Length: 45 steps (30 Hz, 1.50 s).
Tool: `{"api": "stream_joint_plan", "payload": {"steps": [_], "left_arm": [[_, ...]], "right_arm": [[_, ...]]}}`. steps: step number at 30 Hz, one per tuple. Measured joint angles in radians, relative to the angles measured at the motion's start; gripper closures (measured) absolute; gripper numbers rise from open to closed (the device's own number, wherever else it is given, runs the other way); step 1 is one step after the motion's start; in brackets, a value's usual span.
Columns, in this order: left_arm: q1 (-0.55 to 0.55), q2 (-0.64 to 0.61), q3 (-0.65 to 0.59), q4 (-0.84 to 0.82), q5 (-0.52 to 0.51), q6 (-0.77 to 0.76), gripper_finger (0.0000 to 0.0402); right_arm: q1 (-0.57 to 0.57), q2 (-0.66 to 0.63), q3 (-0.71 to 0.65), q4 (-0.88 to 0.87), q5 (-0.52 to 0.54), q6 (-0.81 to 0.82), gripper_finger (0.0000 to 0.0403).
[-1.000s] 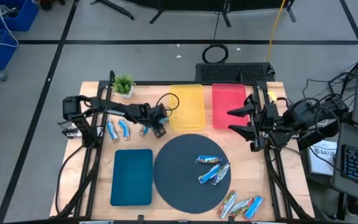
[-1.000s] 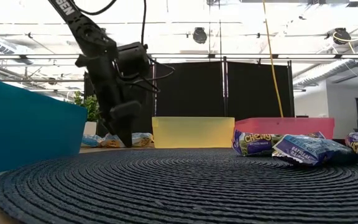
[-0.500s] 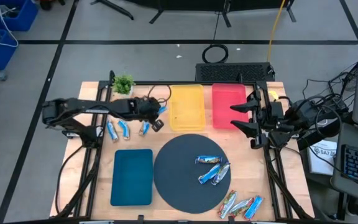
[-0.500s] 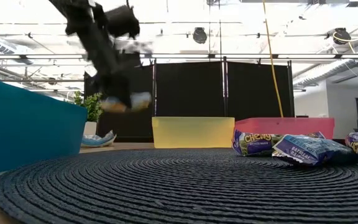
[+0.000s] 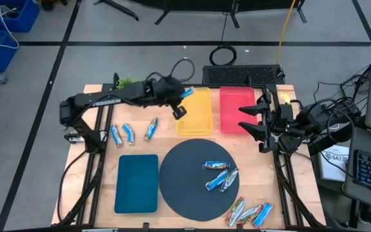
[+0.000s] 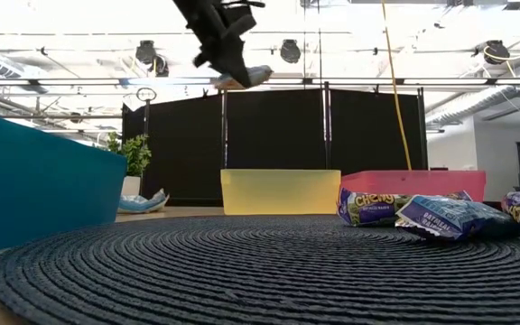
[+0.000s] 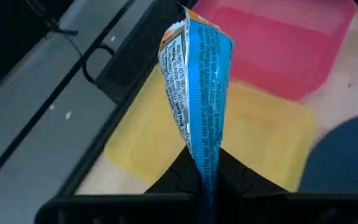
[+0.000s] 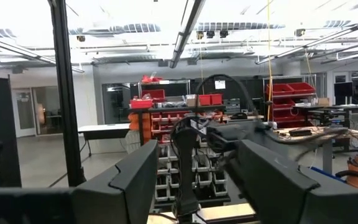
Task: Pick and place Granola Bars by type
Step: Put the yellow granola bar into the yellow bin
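Observation:
My left gripper (image 5: 178, 107) is raised over the far-left corner of the yellow tray (image 5: 195, 115) and is shut on a blue granola bar with an orange end (image 5: 185, 94). The low view shows this gripper (image 6: 227, 61) high above the table with the bar (image 6: 246, 78). Three blue bars (image 5: 129, 133) lie flat on the wood at the table's left. Three bars (image 5: 219, 174) lie on the dark round mat, and three more (image 5: 250, 212) lie near its near-right rim. My right gripper (image 5: 245, 118) hovers open over the red tray's (image 5: 232, 106) right side. My left gripper pinches the bar's one end (image 7: 206, 163) between its two fingers, with the wrapper turned edge-on. The rest of the bar (image 7: 196, 74) sticks out past the fingertips, toward the table's right and far side. The bar is lifted clear, above the yellow tray (image 7: 260, 137).
A teal tray (image 5: 137, 183) lies at near left beside the dark round mat (image 5: 185, 187). The yellow and red trays sit side by side at the far edge, and a small plant (image 5: 126, 84) stands at far left. In the low view, bars (image 6: 450, 217) lie on the mat's right.
My left gripper has risen from the table beside the bars at the left, carrying one blue bar. It has swung up and toward the table's far right, from low over the wood to high over the yellow tray's far-left corner. The other bars have stayed put.

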Motion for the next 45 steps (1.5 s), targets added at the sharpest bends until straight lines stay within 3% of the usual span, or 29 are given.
{"api": "stream_joint_plan", "payload": {"steps": [16,19,24,31,34,39,45], "left_arm": [[-0.05,0.406,0.045,0.052,0.235,0.01,0.0384],[-0.067,0.464,0.045,0.067,0.234,0.024,0.0384],[-0.059,0.483,0.046,0.05,0.202,0.015,0.0319],[-0.021,0.366,0.044,-0.039,0.228,-0.002,0.022],[-0.022,0.255,0.044,-0.09,0.151,-0.039,0.0197],[-0.028,0.069,0.046,-0.248,-0.032,-0.263,0.0189],[-0.04,-0.05,0.005,-0.409,-0.131,-0.425,0.0208]], "right_arm": [[0.0,0.0,0.0,-0.012,0.0,0.007,0.0188],[0.0,0.0,0.0,-0.011,-0.006,0.007,0.0188],[0.017,0.0,0.0,-0.011,-0.009,0.024,0.0188],[0.036,0.0,0.0,-0.012,-0.008,0.007,0.0188],[0.036,0.0,0.0,-0.017,-0.008,0.005,0.0188],[0.037,0.0,0.0,-0.061,0.053,0.006,0.0188],[0.034,-0.003,0.0,-0.23,0.183,0.01,0.0188]]}}
